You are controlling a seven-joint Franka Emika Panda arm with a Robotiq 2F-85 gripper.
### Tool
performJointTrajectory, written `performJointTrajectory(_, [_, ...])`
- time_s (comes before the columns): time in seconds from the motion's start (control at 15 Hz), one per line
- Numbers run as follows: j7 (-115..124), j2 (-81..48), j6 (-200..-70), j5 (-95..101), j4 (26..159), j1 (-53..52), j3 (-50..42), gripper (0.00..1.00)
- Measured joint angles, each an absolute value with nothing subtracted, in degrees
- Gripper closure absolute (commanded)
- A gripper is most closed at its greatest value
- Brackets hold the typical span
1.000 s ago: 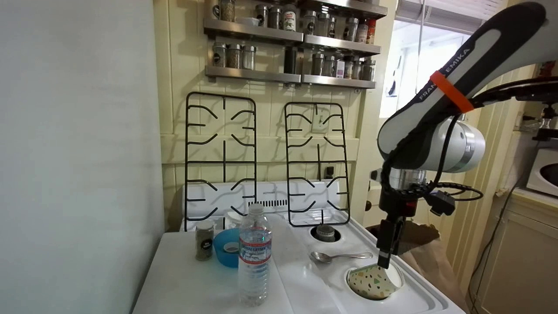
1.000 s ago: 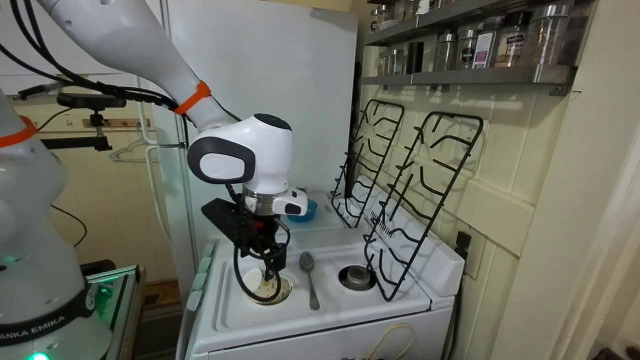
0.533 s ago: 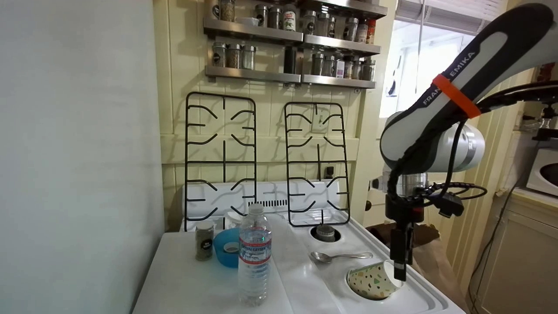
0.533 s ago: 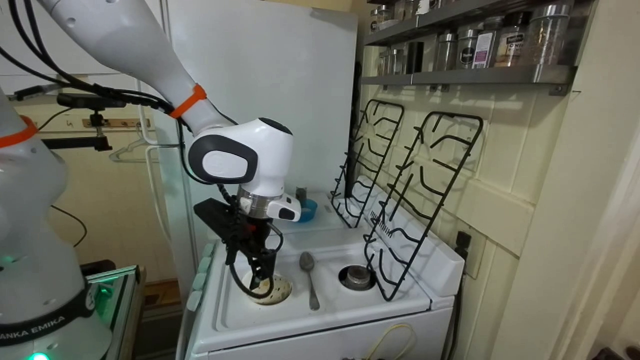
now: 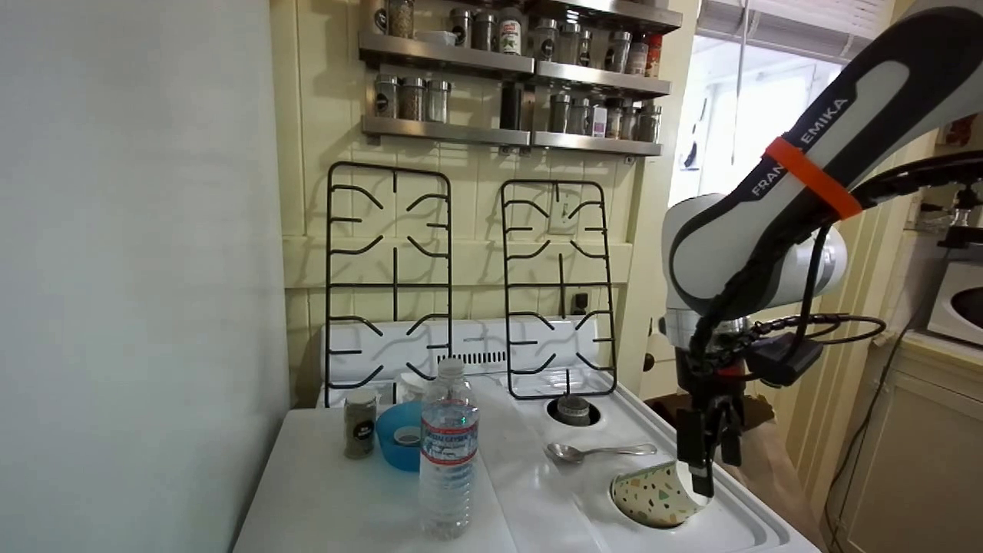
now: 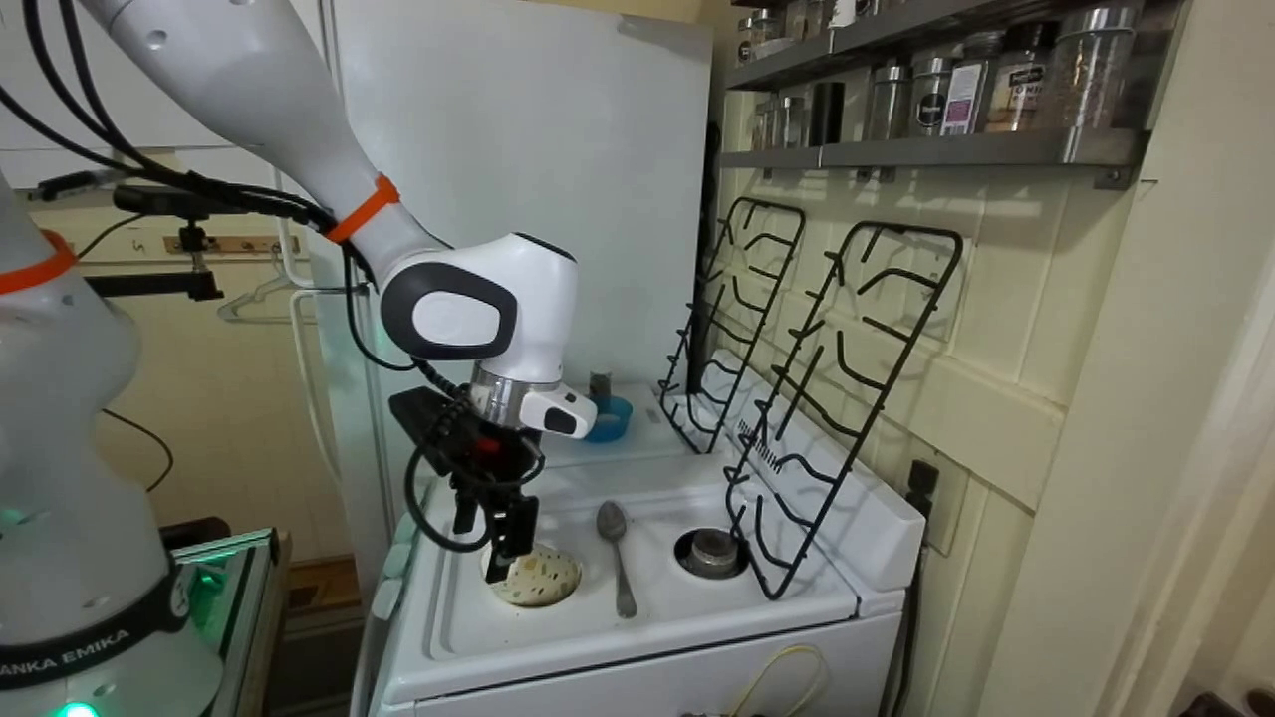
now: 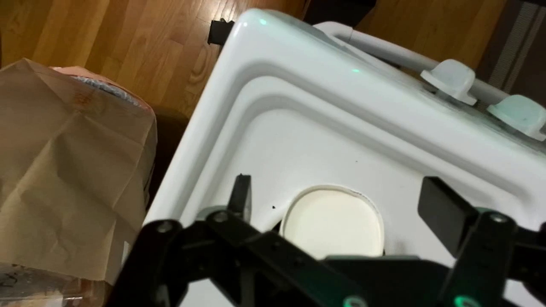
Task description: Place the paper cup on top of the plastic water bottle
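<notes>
Stove [image 6: 717, 622] same as a second ago. Arm [image 5: 783, 223] has shifted toward the stove's front corner; gripper [image 7: 337, 192] has twisted with it, so its jaws now show spread in both exterior views instead of edge-on. Read: grasp being re-aimed, pick not made, task still at the start. Jaws wide, nothing held, above the stove; in the wrist view they flank the cup [image 5: 654, 495], contact not readable. Bottle [image 5: 449, 449] hasn't moved: upright on the counter [image 5: 338, 507] beside the stove, top bare. Cup hasn't moved either: tilted, sunk partway into the stove near its front corner, pale round end toward the gripper. Can't tell if that's mouth or base. Next, I'd guess: jaws down astride it.
</notes>
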State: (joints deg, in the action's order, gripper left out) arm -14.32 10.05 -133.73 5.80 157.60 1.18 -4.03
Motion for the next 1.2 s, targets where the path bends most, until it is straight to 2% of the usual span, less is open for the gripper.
performJointTrajectory(0.67, [-13.36,5.86,-135.35,5.72,157.58,1.01,-2.84,0.00])
performJointTrajectory(1.2, [-13.37,4.63,-142.86,5.84,157.33,1.74,-3.17,0.00])
